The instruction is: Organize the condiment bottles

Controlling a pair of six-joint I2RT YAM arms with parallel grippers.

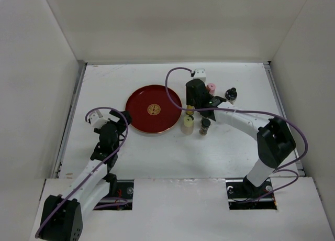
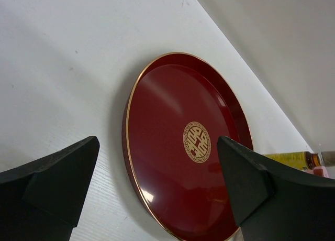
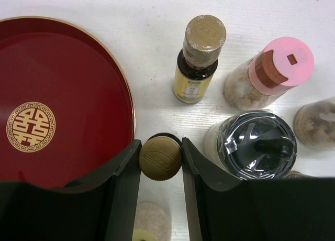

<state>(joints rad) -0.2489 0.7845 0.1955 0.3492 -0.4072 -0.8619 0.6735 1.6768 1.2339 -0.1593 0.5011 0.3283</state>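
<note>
Fingers (image 2: 57, 173) of my left gripper (image 2: 157, 144) stand apart before the round red tray with gold emblem (image 2: 172, 94). My right gripper (image 3: 160, 146) is clamped on the tan cap of a slim yellow-amber bottle (image 3: 160, 158) beside that tray; beyond stand a second amber bottle (image 3: 198, 63) and a pink-capped shaker (image 3: 272, 70).

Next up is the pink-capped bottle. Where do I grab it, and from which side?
Probably by its round cap, from straight above: the pink-capped bottle stands upright, and the yellow bottle and black-topped shaker beside it leave little room for a side approach.
</note>
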